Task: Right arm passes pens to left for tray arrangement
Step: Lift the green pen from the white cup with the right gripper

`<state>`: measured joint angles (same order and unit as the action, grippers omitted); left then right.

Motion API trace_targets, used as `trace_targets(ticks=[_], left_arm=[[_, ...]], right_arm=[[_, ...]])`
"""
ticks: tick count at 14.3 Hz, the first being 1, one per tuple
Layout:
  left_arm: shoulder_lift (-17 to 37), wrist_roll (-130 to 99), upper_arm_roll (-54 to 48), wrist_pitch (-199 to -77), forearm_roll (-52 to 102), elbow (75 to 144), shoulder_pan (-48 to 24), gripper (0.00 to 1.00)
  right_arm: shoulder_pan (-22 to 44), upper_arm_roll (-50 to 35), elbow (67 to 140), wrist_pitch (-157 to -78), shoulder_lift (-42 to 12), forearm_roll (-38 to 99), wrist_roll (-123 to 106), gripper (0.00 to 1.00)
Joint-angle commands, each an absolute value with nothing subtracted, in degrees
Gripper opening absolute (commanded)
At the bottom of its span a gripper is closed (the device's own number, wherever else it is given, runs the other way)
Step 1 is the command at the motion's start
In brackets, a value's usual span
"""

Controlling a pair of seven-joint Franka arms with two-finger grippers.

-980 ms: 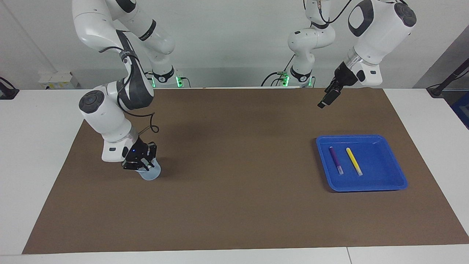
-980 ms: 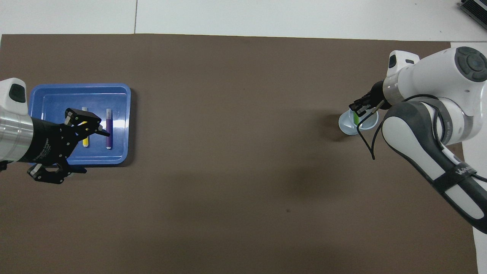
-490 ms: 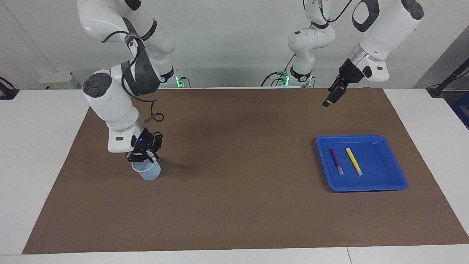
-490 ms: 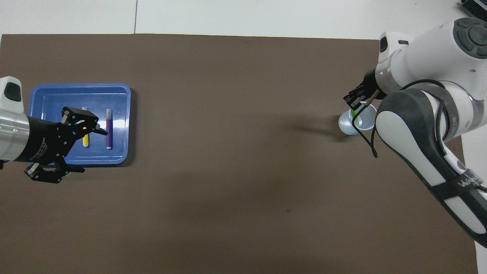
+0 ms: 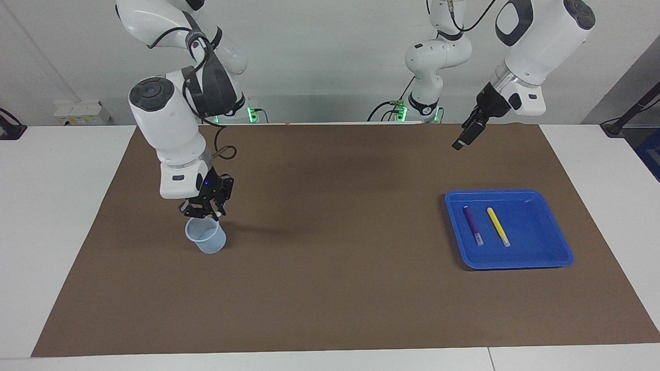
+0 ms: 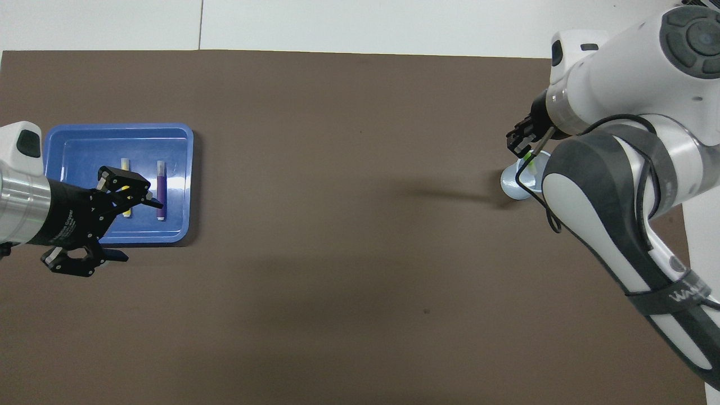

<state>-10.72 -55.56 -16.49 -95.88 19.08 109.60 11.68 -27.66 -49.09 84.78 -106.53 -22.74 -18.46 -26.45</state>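
Facing view, stock on the table as I stand by it: one right gripper (image 5: pixel 209 210), clenched, hanging just over a small translucent cup (image 5: pixel 207 241) toward the right arm's end of the brown mat (image 5: pixel 330 288). One left gripper (image 5: pixel 462 140), released and wide, waiting raised over the mat close to the blue tray (image 5: pixel 515 267) at the left arm's end. In the tray, one purple pen (image 5: pixel 472 224) and one yellow pen (image 5: pixel 498 226), side by side and apart. The third item, the green pen (image 6: pixel 530 162), appears to be pinched in the right claw above the cup's mouth.

Risks, as judged: the pen seems to be held near one end, so it may swing or slip out on the long carry between two arms that are well apart. If its lower end has not cleared the rim, a sideways move could tip the light cup. A tilted pen would leave the left claw little free length to take, and a drop at the handover is likely. A careless release could land it across the two pens already placed.

Not legible: in the facing view the green pen is almost wholly hidden by the fingers. From overhead only a sliver of green shows, the right arm's link covers part of the cup, and the left claw overlaps the yellow pen. Whether the pen tip is clear of the cup cannot be told.
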Motion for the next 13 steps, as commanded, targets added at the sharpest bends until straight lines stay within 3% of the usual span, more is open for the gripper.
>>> trace_targets(ticks=[1,9,13], left_arm=[[-13.10,-63.06,-16.61,-95.54,23.97,111.62,12.30,0.97],[-14.85,-70.75,-16.61,-97.55,28.82,115.04,13.18,0.92],[-15.56,-70.93,-16.61,-98.79,29.79,116.37,13.18,0.92]], right_arm=[[-27.42,-52.55,83.94,-105.20,-22.32,-19.69,-21.99,0.00],[-24.79,-54.32,83.94,-105.91,-22.41,-9.42,-8.47,0.00],[-21.10,-54.32,83.94,-110.91,-22.41,-6.24,-0.11,0.00]])
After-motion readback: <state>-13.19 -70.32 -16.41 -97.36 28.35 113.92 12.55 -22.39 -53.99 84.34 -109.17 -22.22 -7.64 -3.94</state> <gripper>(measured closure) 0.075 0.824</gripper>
